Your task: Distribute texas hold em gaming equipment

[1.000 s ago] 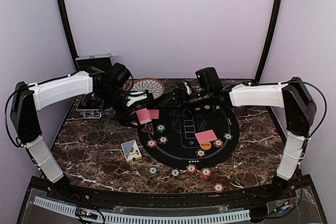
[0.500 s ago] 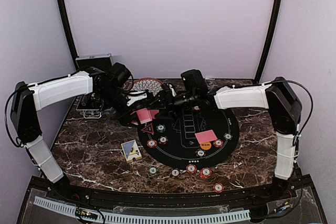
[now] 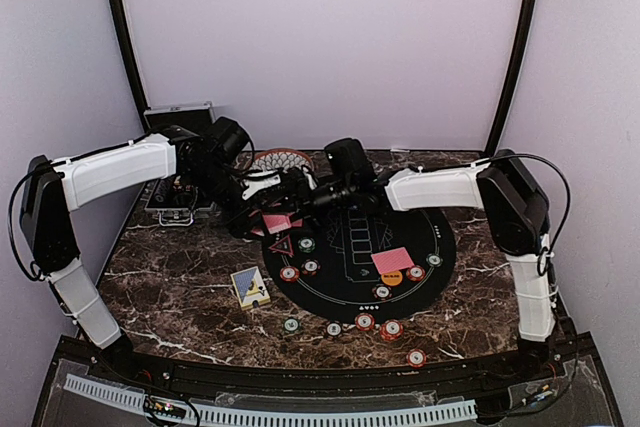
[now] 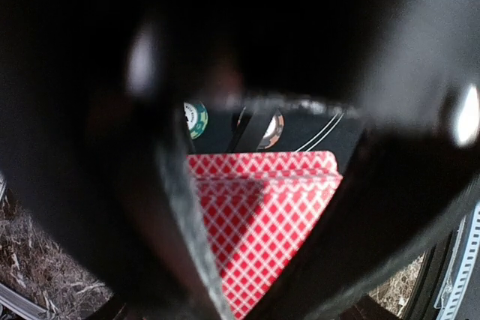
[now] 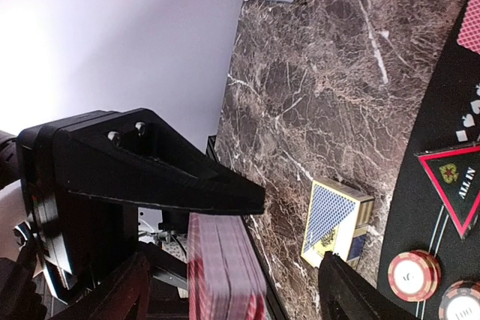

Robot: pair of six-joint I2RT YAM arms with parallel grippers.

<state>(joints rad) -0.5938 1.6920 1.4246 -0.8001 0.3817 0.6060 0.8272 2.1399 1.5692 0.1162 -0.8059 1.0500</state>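
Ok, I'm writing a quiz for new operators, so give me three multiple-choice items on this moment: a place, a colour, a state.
1. Where is the card box? A on the marble left of the black mat; B on the mat; C right of the mat.
2. Backs of the cards in the left tool? A blue; B red; C green.
3. The right tool is: A open; B shut empty; C shut on the card box.
Key: 1 A, it lies on bare marble beside the mat; 2 B, the left wrist view shows red backs; 3 A, its fingertips stand apart with marble between them.
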